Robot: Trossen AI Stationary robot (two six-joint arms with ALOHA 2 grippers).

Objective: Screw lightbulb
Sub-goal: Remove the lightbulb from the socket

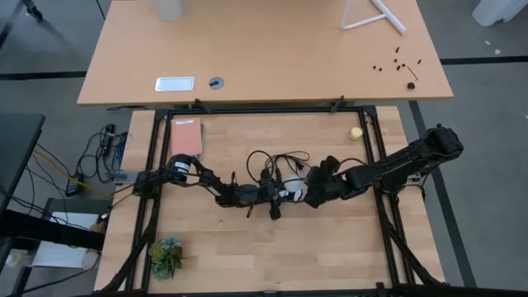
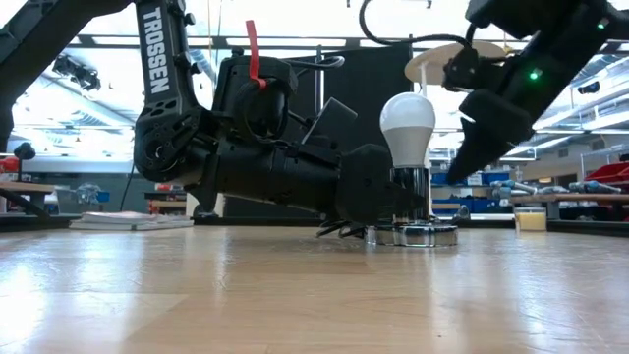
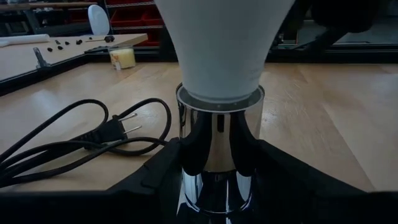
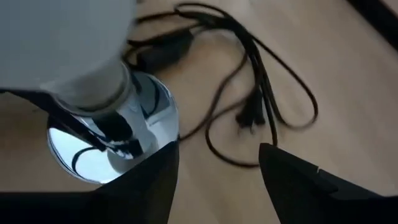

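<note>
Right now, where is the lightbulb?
The lightbulb stands upright in the shiny socket near the table's middle, with the left gripper clamped on the socket and the right gripper just beside the bulb.

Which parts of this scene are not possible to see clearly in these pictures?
- Screw base of the white frosted lightbulb: hidden inside the shiny silver metal socket, all views.
- Bulb's globe: cut off by the edge, both wrist views.
- Left hand fingertips: hidden behind the socket, low view.
- Dark specks on the far beige table: too small, high view.
</note>
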